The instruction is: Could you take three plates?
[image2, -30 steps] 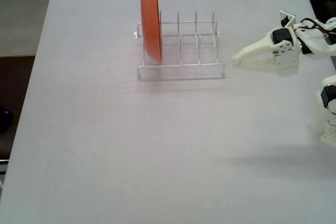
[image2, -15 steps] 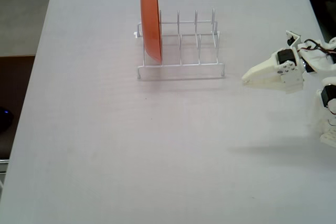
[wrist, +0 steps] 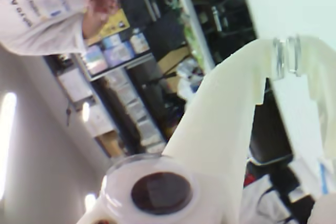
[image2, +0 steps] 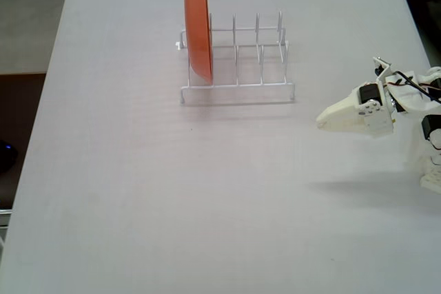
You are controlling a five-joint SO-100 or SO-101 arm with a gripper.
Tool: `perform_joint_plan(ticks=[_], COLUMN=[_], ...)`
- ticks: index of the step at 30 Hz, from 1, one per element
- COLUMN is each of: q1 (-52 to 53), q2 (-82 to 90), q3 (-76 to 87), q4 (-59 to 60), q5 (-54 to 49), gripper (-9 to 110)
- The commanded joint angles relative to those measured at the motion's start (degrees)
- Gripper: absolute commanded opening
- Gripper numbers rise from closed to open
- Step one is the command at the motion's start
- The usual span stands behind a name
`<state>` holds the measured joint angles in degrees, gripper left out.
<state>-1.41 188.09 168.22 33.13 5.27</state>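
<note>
Since a second before, our white two-finger gripper had drawn back toward the tabletop's right edge and dropped lower, fingers clenched together, empty, pointing left. The orange round plastic plate stood on edge in the white wire rack near the far edge. We saw no other plates.

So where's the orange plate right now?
In the fixed view, the orange plate stands on edge in the leftmost slot of the white wire rack, near the table's far edge. The gripper is off to the rack's right.
</note>
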Motion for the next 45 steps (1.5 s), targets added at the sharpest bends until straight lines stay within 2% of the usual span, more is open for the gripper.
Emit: perform_joint_plan(ticks=[1, 21, 45], q1=[0.0, 0.79, 0.62], q2=[1.32, 1.32, 1.41], q3=[0.97, 11.34, 11.51], q4=[-1.67, -9.58, 3.52], q5=[0.7, -2.02, -0.44], gripper=[0, 0, 0])
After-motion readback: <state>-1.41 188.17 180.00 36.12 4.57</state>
